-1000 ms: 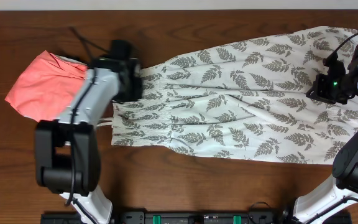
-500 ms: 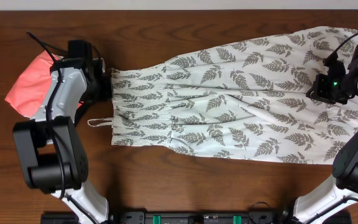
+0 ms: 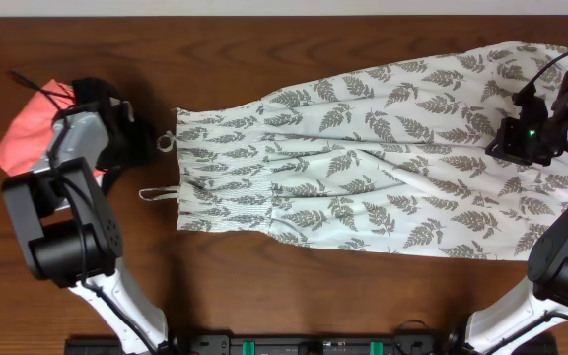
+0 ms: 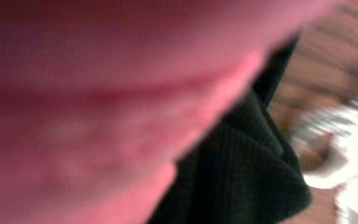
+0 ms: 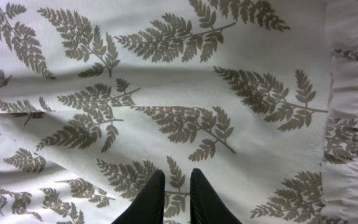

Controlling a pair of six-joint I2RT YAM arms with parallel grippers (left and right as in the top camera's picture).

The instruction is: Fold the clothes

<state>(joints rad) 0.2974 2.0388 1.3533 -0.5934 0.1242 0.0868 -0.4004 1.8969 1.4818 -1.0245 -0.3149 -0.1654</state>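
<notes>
Pink blur fills most of the left wrist view, a coral garment (image 4: 92,93) pressed so close to the lens that no weave or edge reads. A wedge of black ribbed fabric (image 4: 247,162) sits beside it, with a smeared white loop of shoulder strap (image 4: 331,155) at the right. No fingers show in that view. From overhead the left gripper (image 3: 118,126) is only a dark mass at the coral garment's (image 3: 23,138) right edge, so whether it is wide or narrow cannot be told. The arm covers part of the garment.

The dress (image 3: 363,168) lies flat and full length across the table, its gathered top at the left, apart from the left gripper, and its skirt spreading right. Two shoulder straps (image 3: 156,194) trail off the top edge onto the wood. The far end of the skirt runs under the right arm and is partly hidden. The right gripper (image 3: 526,138) is over that end. Its wrist view shows the fingers drawn narrow (image 5: 176,177) over the fern print (image 5: 166,81), only a thin slit between them. No cloth is nipped.

The table (image 3: 264,296) is dark brown wood with visible grain. A pale strip (image 3: 264,8) runs along the top edge, and a black rig base (image 3: 314,345) is cut off at the bottom
</notes>
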